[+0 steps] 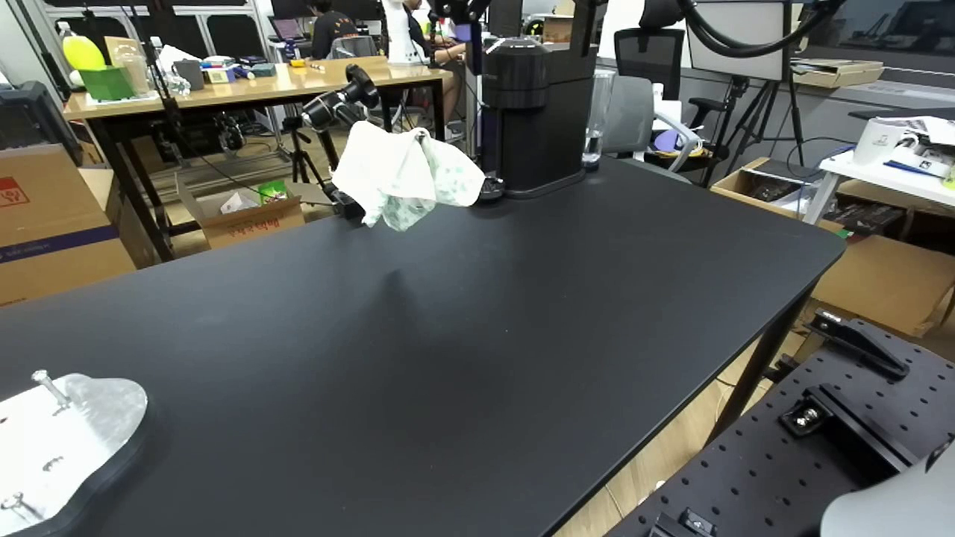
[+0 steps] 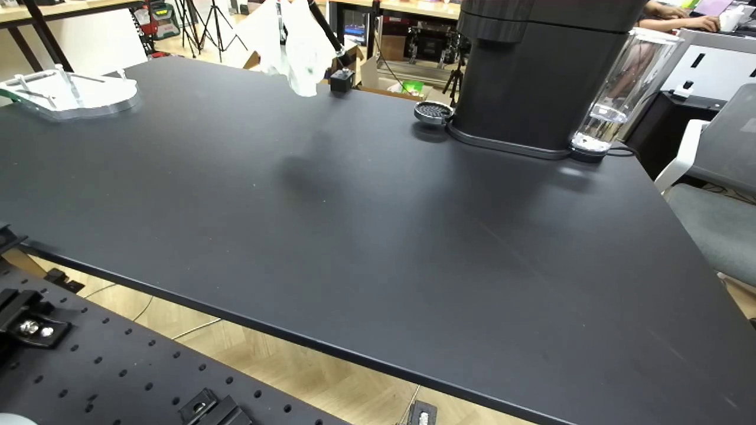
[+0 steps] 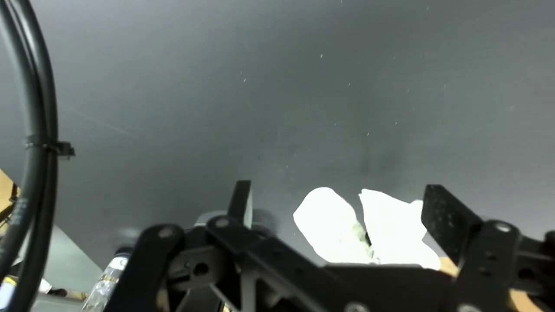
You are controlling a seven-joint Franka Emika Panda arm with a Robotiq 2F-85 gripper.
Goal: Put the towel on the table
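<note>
**Towel (image 1: 388, 168) in the gap, but off centre and beyond the fingers (image 3: 448, 222)**

The fingers are spread wide and hold nothing. In the wrist view the towel shows between them, past their tips and nearer the finger at the right; its edge meets that finger as seen from there, yet I judge the two to be apart. Behind the finger at the left shows what seems to be the tray (image 2: 433, 111) of the machine (image 2: 525, 82). A straight approach may bring that finger near the tray, so the coming move should shift toward the towel's side first.

The towel hangs by the far edge of the desk (image 1: 522, 358), its lower ends looking clear of the top in both exterior views. It falls in two lobes, side by side from finger to finger, so closing would likely draw them together; the folds hide its long axis. After a grip, it would have to be freed and laid on the desk. What bears it is hidden; a dark rod (image 2: 325, 26) slopes down just beside it in an exterior view.
</note>
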